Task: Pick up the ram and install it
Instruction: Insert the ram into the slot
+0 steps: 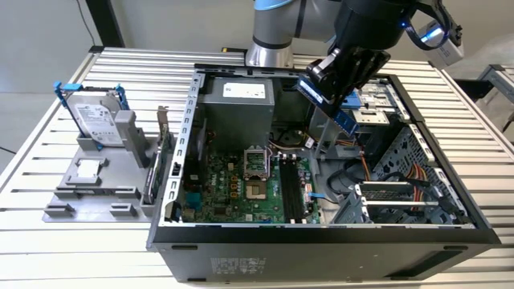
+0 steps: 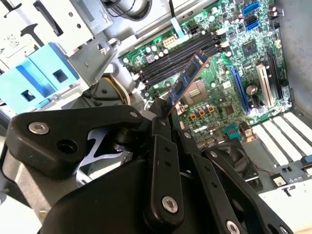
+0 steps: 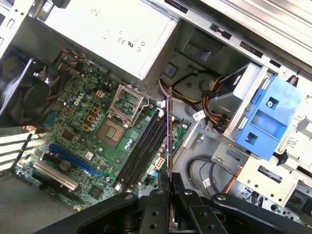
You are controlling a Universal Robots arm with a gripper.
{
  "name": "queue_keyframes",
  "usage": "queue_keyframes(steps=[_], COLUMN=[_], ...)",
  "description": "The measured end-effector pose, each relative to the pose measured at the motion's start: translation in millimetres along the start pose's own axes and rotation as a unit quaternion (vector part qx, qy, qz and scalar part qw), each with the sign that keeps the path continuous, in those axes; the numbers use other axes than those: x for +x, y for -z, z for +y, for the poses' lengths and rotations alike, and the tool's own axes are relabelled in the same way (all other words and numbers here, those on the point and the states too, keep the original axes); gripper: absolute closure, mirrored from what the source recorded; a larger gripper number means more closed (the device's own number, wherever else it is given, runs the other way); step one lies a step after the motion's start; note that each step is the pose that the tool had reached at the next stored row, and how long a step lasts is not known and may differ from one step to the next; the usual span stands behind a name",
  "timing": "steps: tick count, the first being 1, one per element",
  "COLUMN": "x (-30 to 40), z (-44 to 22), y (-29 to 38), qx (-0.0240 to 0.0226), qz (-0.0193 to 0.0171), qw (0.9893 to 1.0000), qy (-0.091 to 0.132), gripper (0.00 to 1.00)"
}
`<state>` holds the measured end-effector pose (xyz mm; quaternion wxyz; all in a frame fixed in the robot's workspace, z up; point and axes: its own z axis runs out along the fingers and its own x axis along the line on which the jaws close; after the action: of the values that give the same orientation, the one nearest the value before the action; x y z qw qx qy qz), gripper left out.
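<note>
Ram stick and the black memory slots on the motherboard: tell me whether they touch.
Apart. In the exterior view the thin, dark blue-green ram stick, clamped in the jaws, hangs tilted, well above the black memory slots.

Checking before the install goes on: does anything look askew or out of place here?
Nothing looks damaged. The ram hangs tilted in the gripper above the open case, not in the black memory slots, which sit empty.
</note>
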<state>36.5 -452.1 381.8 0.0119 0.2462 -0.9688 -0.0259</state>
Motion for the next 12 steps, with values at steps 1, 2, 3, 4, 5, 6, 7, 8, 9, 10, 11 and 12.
queue_keyframes(steps=[1,2,3,4,5,6,7,8,9,10,11,12], x=[0.0,0.0,0.0,0.0,0.0,0.0,0.0,0.0,0.0,0.0,0.0,0.0], z=[0.0,0.0,0.0,0.0,0.0,0.0,0.0,0.0,0.0,0.0,0.0,0.0], y=[0.0,0.0,0.0,0.0,0.0,0.0,0.0,0.0,0.0,0.0,0.0,0.0], qx=[0.0000,0.0000,-0.0001,-0.0001,-0.0001,-0.0001,-0.0002,-0.0002,-0.0002,-0.0002,-0.0002,-0.0003], qz=[-0.0001,-0.0002,-0.0003,-0.0004,-0.0006,-0.0007,-0.0008,-0.0009,-0.0010,-0.0011,-0.0013,-0.0014], qw=[1.0000,1.0000,1.0000,1.0000,1.0000,0.9999,0.9999,0.9999,0.9998,0.9998,0.9997,0.9997], qy=[-0.001,-0.003,-0.005,-0.007,-0.010,-0.012,-0.014,-0.016,-0.018,-0.021,-0.023,-0.025], gripper=[1.00,1.00,1.00,1.00,1.00,1.00,1.00,1.00,1.00,1.00,1.00,1.00])
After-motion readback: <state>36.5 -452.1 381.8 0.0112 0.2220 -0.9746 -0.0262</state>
